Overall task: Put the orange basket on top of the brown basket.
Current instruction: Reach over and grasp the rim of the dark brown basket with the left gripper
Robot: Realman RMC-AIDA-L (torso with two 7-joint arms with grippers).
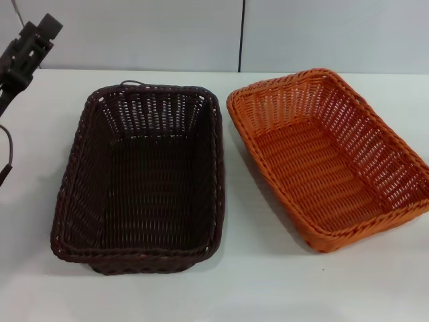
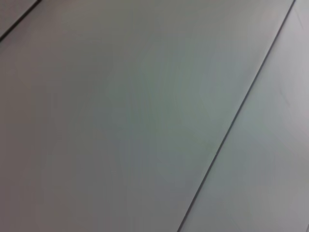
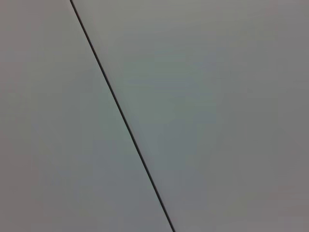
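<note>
The brown basket (image 1: 141, 178) stands on the white table at centre left, empty, open side up. The orange basket (image 1: 328, 157) stands just to its right, also empty and upright, turned slightly at an angle; a narrow gap separates the two rims. My left gripper (image 1: 30, 47) is raised at the far left, above the table's back edge and well away from both baskets. My right gripper is out of view. Neither basket shows in either wrist view.
The white table (image 1: 268, 282) reaches a grey panelled wall (image 1: 134, 33) at the back, with a dark seam behind the baskets. A dark cable (image 1: 7, 161) hangs at the left edge. The wrist views show only grey panels (image 2: 120, 121) with seams (image 3: 120, 111).
</note>
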